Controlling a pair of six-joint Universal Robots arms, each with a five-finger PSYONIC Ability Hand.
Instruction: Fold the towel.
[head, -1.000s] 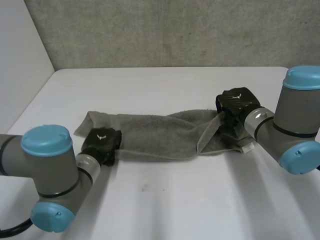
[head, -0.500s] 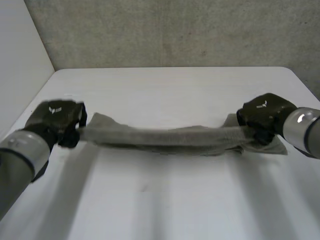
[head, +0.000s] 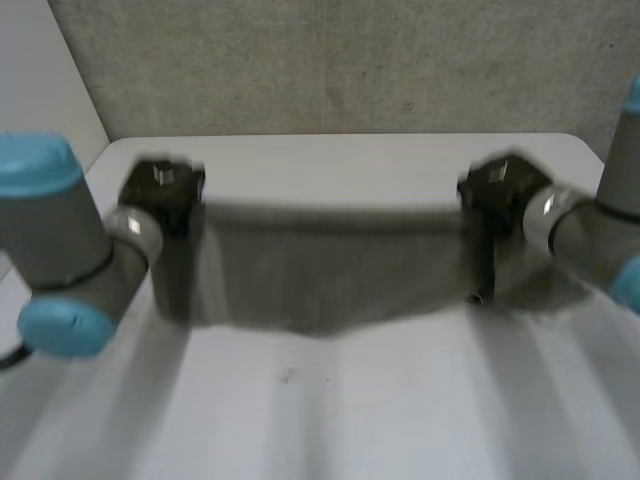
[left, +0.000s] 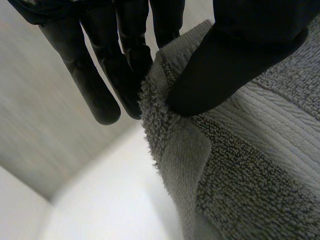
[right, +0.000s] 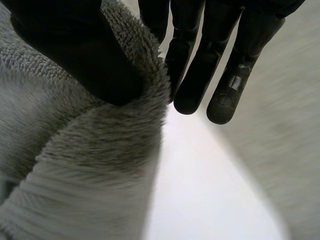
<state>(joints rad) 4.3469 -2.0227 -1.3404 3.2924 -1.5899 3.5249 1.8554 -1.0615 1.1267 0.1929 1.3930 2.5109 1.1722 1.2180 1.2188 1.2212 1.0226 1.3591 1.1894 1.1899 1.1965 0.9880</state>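
Observation:
The grey towel (head: 320, 265) hangs stretched between my two hands above the white table (head: 330, 400), its lower edge sagging toward the tabletop. My left hand (head: 165, 195) holds the towel's upper left corner, and my right hand (head: 500, 190) holds the upper right corner. In the left wrist view the thumb (left: 235, 60) presses the towel's (left: 240, 165) edge against the fingers (left: 125, 65). Likewise, in the right wrist view, the thumb (right: 80, 55) pinches the towel (right: 85, 165) against the fingers (right: 200, 60).
A grey wall (head: 330, 60) rises behind the table's far edge. A white wall (head: 40, 110) stands to the left. Bare tabletop lies in front of the hanging towel.
Both hands have risen and moved toward the far side, lifting the towel off the table. It went from a bunched strip to a sheet hanging spread between them.

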